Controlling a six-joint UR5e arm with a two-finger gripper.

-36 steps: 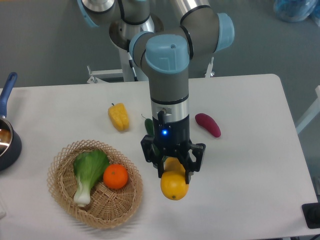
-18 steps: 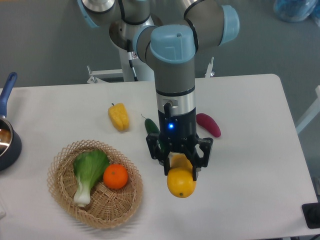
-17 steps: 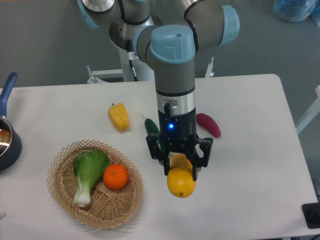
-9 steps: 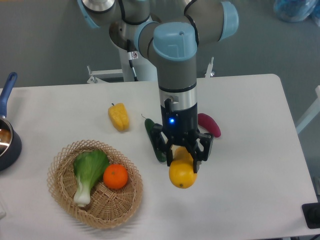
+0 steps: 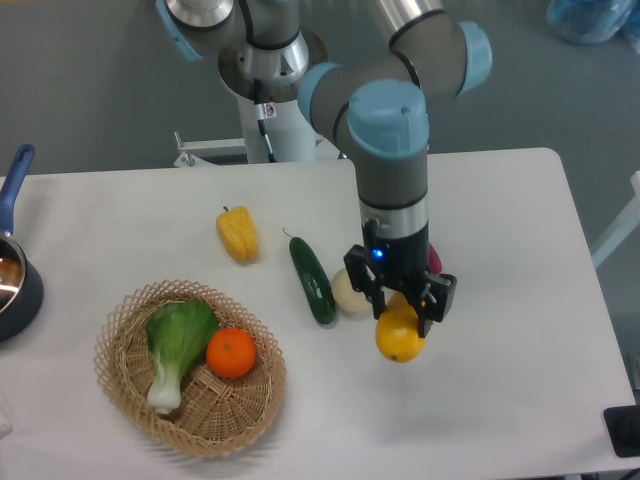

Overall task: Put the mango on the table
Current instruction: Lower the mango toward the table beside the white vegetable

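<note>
Mango [image 5: 400,337] is clamped in the gripper [image 5: 402,312] right of the cucumber [image 5: 312,279] (transport step, probably); lowering to the table [image 5: 500,220], then release, is needed.

One mango [image 5: 400,337], one yellow bell pepper [image 5: 238,233], one cucumber [image 5: 312,279] and one pale round item [image 5: 348,290] that cannot be told apart further. One wicker basket [image 5: 125,380] holding one bok choy [image 5: 176,346] and one orange [image 5: 231,353]. One dark pot [image 5: 14,288] with a blue handle at the worktop [image 5: 520,400] edge. One robot arm [image 5: 388,130] with one hand [image 5: 400,300].
</note>
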